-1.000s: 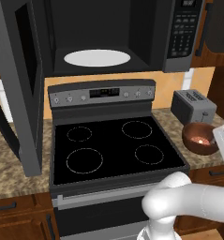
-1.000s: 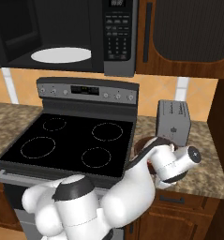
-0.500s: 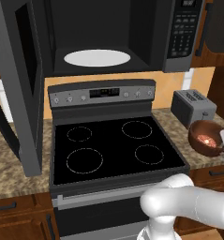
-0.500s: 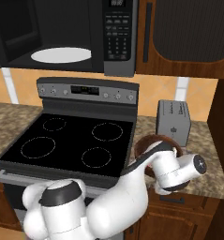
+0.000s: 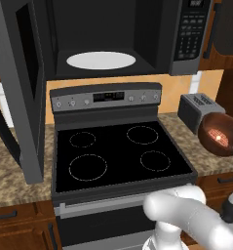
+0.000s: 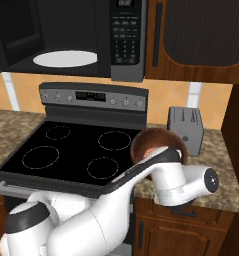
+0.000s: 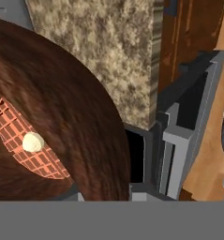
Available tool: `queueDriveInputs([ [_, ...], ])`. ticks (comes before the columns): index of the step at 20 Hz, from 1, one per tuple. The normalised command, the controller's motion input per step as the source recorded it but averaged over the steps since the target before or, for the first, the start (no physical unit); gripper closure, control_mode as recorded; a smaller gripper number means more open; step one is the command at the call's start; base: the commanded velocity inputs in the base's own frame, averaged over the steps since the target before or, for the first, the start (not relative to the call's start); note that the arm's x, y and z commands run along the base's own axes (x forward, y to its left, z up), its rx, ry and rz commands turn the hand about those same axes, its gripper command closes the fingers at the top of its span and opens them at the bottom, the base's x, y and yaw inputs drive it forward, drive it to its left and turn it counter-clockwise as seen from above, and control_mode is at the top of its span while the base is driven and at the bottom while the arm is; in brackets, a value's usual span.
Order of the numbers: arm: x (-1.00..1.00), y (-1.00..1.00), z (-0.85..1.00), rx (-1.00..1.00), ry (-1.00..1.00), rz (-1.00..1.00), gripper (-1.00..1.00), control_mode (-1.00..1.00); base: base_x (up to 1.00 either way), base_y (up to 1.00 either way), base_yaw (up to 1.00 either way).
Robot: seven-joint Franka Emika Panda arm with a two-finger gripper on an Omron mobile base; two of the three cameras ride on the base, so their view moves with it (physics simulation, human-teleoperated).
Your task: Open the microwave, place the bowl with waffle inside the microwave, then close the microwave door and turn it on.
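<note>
My tool is clamped shut on the round reddish-brown wooden bowl (image 5: 219, 134), right of frame, tilted; orange gridded waffle (image 5: 217, 135) inside. Black microwave (image 5: 113, 39), upper frame, open to receive it.

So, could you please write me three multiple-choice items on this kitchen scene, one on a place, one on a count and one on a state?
1. Where is the toaster?
A. on the counter right of the stove
B. inside the microwave
C. on a burner

2. How many burner rings does the stove top show?
A. two
B. four
C. six

3. How does the microwave door stand?
A. shut
C. swung open to the left
B. removed

Answers: 1 A, it stands on the granite beside the stove; 2 B, four white rings are drawn on the black glass; 3 C, the cavity and the white turntable plate are exposed.
</note>
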Motion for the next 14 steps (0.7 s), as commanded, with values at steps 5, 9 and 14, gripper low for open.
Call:
queueDriveInputs([
  [5,-0.17,0.86,0.74,0.00,-0.10,0.05,1.00,-1.00,0.00,0.00,0.00],
  [9,-0.13,0.72,0.91,0.00,-0.08,0.06,1.00,-1.00,0.00,0.00,0.00],
  [14,-0.25,0.65,0.84,0.00,-0.02,0.09,1.00,-1.00,0.00,0.00,0.00],
])
